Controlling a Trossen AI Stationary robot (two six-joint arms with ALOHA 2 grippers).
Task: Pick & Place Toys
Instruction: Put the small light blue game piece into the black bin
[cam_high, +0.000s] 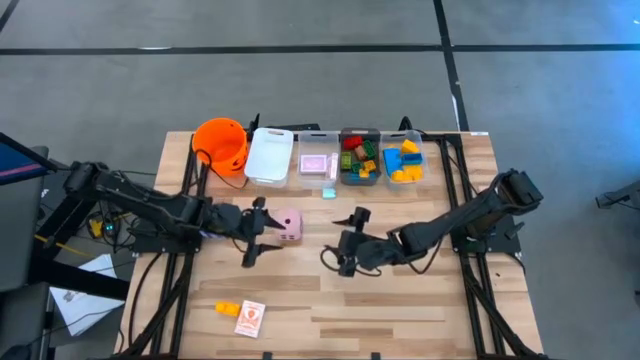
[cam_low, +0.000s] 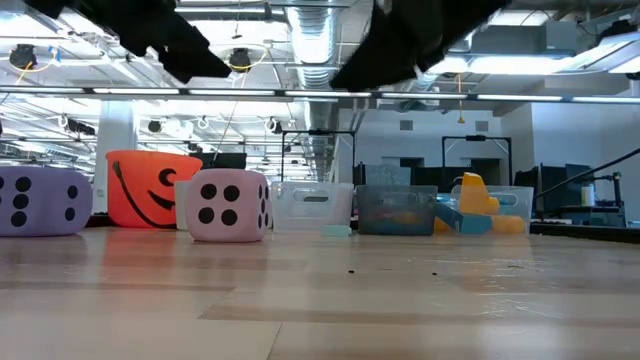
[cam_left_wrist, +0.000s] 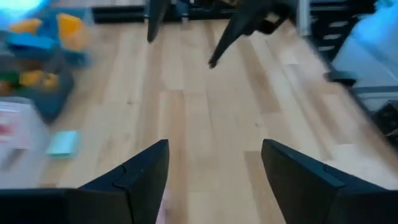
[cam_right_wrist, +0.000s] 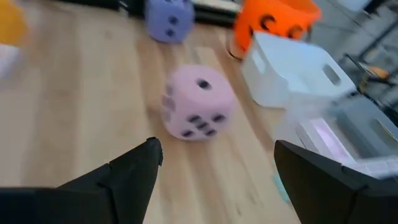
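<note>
A pink dotted die (cam_high: 288, 225) (cam_right_wrist: 196, 102) (cam_low: 230, 205) rests on one face at the table's middle. My left gripper (cam_high: 257, 232) (cam_left_wrist: 214, 146) hangs open just left of it, above the table; only a pink sliver (cam_left_wrist: 163, 213) shows by its fingers. My right gripper (cam_high: 352, 240) (cam_right_wrist: 217, 146) is open to the die's right, pointing toward it and apart from it. A purple die (cam_right_wrist: 169, 18) (cam_low: 40, 200) sits on the table farther left, hidden under my left arm in the high view. A yellow brick (cam_high: 228, 309) and a card (cam_high: 250, 318) lie near the front edge.
Along the far edge stand an orange bucket (cam_high: 222, 143), a white bin (cam_high: 268, 155), a clear bin with pink cards (cam_high: 318, 160) and two bins of coloured bricks (cam_high: 360, 160) (cam_high: 403, 162). A small teal piece (cam_high: 328, 192) lies before them.
</note>
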